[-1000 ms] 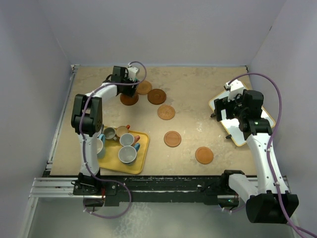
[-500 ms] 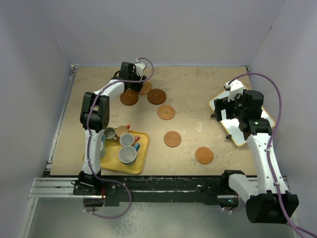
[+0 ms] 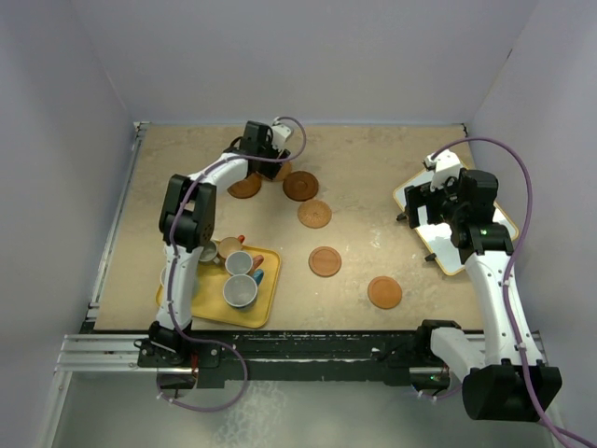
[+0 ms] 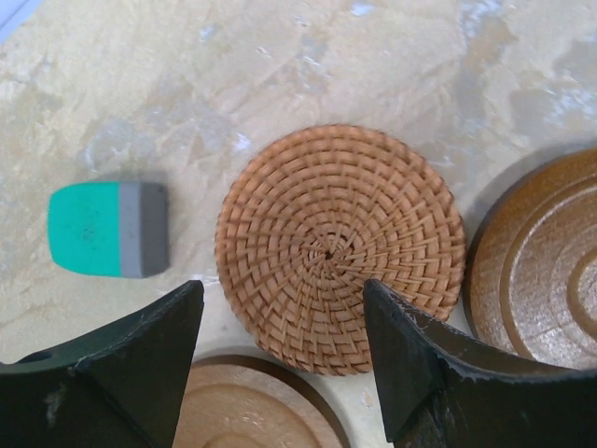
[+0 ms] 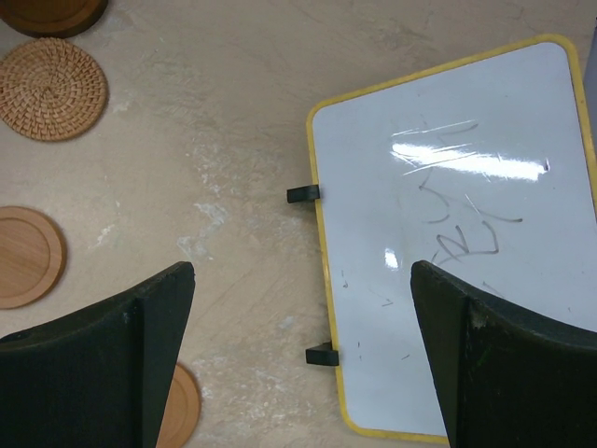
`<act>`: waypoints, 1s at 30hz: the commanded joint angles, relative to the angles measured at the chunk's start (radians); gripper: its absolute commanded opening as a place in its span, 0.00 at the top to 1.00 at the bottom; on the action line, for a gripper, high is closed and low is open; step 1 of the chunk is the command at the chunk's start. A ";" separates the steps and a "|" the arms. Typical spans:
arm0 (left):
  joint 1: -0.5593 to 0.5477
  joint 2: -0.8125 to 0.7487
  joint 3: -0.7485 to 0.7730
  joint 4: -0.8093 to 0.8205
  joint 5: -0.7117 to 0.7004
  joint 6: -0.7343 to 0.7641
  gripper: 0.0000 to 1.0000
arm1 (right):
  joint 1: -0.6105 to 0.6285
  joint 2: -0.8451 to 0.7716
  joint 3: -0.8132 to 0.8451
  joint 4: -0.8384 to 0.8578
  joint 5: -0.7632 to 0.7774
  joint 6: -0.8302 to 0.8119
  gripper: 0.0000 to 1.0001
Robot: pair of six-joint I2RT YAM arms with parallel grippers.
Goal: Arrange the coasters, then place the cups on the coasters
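Observation:
Six round brown coasters lie on the table. In the left wrist view a woven coaster [image 4: 340, 247] lies just ahead of my open left gripper [image 4: 284, 350], with nothing between the fingers. A grooved wooden coaster [image 4: 541, 266] lies to its right and another [image 4: 252, 415] under the jaws. From above, my left gripper [image 3: 265, 155] hangs at the back over the coasters [image 3: 244, 186] [image 3: 299, 184]; more coasters [image 3: 314, 214] [image 3: 325, 260] [image 3: 384, 292] trail to the front right. The cups [image 3: 239, 291] stand on the yellow tray [image 3: 266, 310]. My right gripper [image 3: 417, 207] is open and empty.
A small teal and grey block [image 4: 107, 229] lies left of the woven coaster. A yellow-rimmed whiteboard [image 5: 457, 233] lies at the right under my right gripper [image 5: 298, 364]. Grey walls close in the table on three sides.
My left arm has swung to the right along the back of the table, from over the leftmost coaster to over the woven one. The right arm has not moved.

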 commanded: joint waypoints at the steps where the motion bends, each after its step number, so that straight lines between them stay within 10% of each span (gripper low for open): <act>1: -0.038 -0.053 -0.078 -0.091 0.020 0.030 0.33 | -0.003 -0.020 0.028 0.010 -0.018 -0.007 0.00; 30: -0.200 -0.078 0.032 -0.105 0.047 -0.014 0.32 | -0.013 -0.028 0.026 0.007 -0.036 -0.005 0.00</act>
